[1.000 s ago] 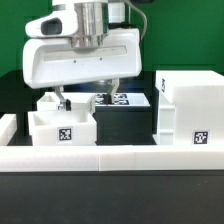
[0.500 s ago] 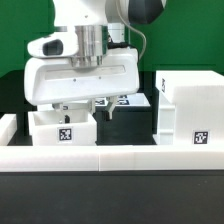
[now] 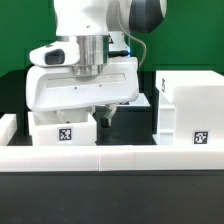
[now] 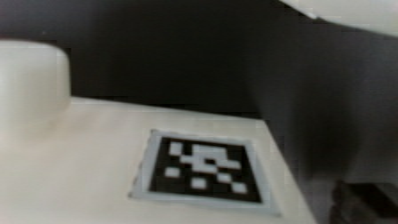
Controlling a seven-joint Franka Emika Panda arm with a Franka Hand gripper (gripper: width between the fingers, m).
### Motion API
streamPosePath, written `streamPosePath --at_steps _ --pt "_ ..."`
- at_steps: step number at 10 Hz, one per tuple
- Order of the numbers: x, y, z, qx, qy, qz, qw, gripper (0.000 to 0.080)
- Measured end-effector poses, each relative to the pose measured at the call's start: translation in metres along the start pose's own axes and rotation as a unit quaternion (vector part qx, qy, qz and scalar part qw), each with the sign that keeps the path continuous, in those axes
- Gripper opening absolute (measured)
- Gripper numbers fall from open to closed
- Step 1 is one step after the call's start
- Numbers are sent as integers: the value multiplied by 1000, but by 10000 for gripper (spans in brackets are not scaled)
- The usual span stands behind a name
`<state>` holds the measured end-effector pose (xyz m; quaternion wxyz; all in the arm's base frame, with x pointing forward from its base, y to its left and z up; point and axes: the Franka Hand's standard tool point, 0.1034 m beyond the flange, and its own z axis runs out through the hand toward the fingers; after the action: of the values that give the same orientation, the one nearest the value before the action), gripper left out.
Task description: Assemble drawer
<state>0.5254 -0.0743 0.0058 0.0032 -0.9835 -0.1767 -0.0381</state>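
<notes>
Nearest, a low white wall edges the table. Just behind it a small drawer tray stands toward the exterior view's left, its square tag facing the camera, and the tall drawer housing stands toward the right. Directly over the tray hangs the gripper, its fingers dipping behind the tray's rim, with the jaws spread. The blurred wrist view shows a black-and-white marker on a flat white surface.

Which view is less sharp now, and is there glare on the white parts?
Wrist view: clearly the softer one; the square tag has smeared edges, and everything around it is out of focus. Exterior view: sharper; the tray shows its printed code crisply, and the white plastic is bright and evenly lit, with no strong glare.
</notes>
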Motion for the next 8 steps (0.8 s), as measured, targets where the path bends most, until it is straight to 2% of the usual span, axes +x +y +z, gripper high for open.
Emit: streamPosePath --at_steps 1,2,3,4,5,8 --pt "0 0 0 0 0 0 1000 438" --pt "0 0 0 0 0 3 1000 438" --pt "1 -1 0 0 0 4 1000 244" --pt "1 -2 0 0 0 3 1000 107" --pt "1 -1 0 0 0 3 1000 41" --pt "1 -1 0 0 0 3 1000 41"
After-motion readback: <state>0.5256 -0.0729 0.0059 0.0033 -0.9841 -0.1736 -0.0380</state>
